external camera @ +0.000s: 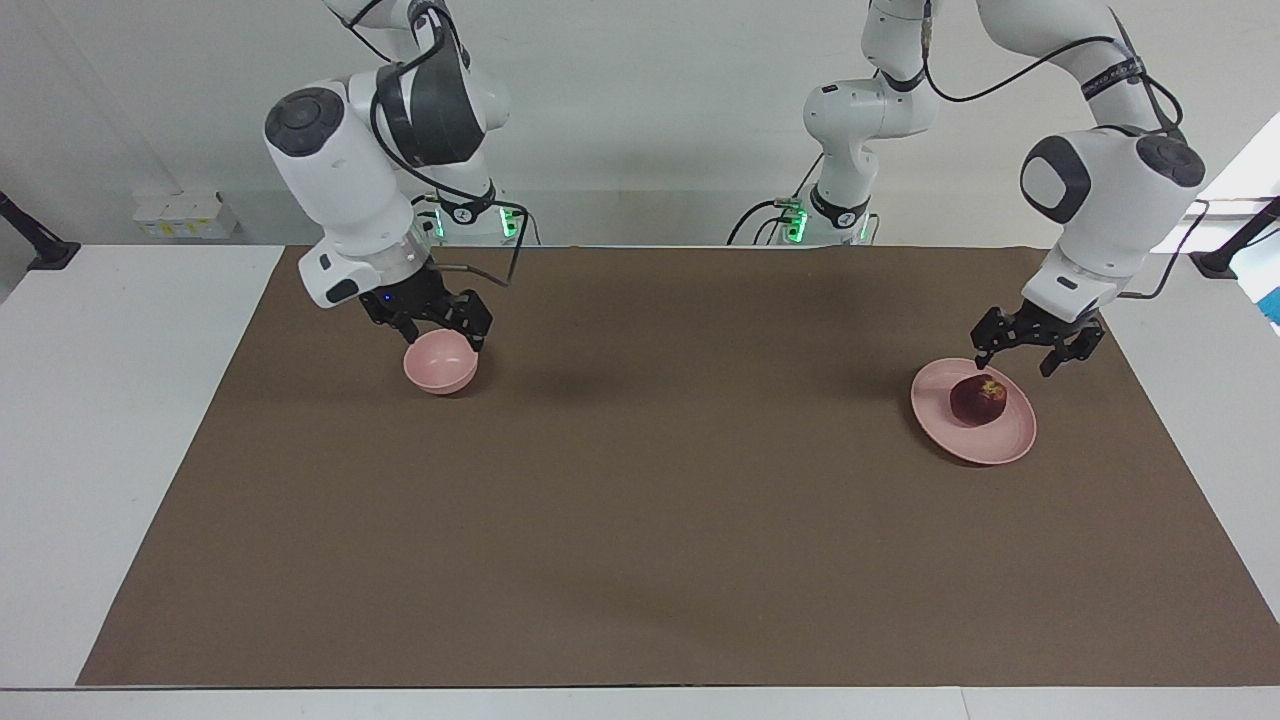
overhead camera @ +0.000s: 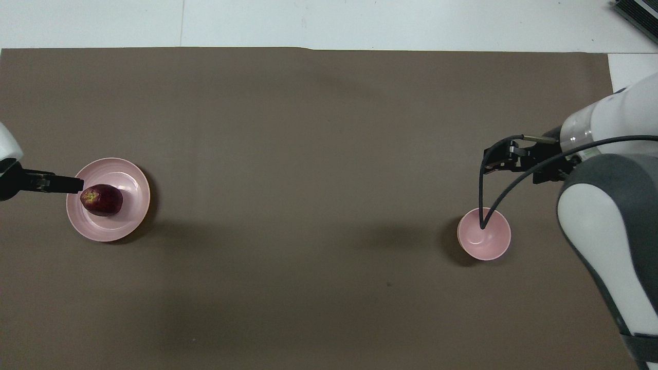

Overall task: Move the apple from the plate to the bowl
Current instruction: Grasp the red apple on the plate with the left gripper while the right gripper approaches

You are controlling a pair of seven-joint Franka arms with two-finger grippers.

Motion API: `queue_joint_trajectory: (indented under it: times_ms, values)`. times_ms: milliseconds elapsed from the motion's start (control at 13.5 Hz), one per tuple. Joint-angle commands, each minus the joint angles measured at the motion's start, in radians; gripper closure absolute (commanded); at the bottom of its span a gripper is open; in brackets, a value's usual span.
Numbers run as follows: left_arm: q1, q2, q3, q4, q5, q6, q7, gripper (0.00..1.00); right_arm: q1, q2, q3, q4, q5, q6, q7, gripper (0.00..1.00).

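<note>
The dark red apple (external camera: 978,399) lies on the flat pink plate (external camera: 990,448) toward the left arm's end of the table; both also show in the overhead view, the apple (overhead camera: 102,200) on the plate (overhead camera: 131,174). My left gripper (external camera: 1015,362) hangs open well above the plate's edge, short of the apple; it also shows in the overhead view (overhead camera: 69,184). The small deep pink bowl (external camera: 440,366) stands empty toward the right arm's end; it also shows in the overhead view (overhead camera: 484,239). My right gripper (external camera: 445,336) is open and empty, high above the mat near the bowl.
A brown mat (external camera: 640,520) covers the white table (external camera: 110,420). The right arm's black cable (overhead camera: 486,200) loops over the bowl in the overhead view. Black clamp stands (external camera: 40,250) sit at the table's two ends near the robots.
</note>
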Motion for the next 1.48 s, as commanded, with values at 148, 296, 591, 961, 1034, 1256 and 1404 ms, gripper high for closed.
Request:
queue_joint_trajectory:
  times_ms: [148,296,591,961,1034,1256,1404]
  values:
    - [0.028,0.045,-0.004,-0.107,-0.017,0.166,0.023,0.0,0.058,0.08,0.004,0.0,0.049,0.089,0.158,0.0]
    - [0.03,0.052,-0.004,-0.137,-0.019,0.192,0.023,0.0,0.08,0.097,0.004,0.0,0.131,0.097,0.215,0.0]
    - [0.031,0.053,-0.004,-0.134,-0.017,0.201,0.023,0.55,0.124,0.112,0.004,0.003,0.241,0.106,0.334,0.0]
    - [0.028,0.053,-0.004,-0.131,-0.017,0.214,0.023,1.0,0.178,0.118,0.004,0.008,0.361,0.17,0.425,0.0]
    - [0.021,0.044,-0.004,-0.13,-0.017,0.214,0.023,1.0,0.187,0.126,0.004,0.014,0.384,0.19,0.456,0.0]
    - [0.013,-0.013,-0.019,-0.119,-0.019,0.173,0.009,1.0,0.228,0.126,0.004,0.017,0.468,0.242,0.545,0.0]
    - [-0.027,-0.063,-0.022,-0.082,-0.074,0.073,0.007,1.0,0.248,0.126,0.004,0.02,0.551,0.291,0.623,0.0]
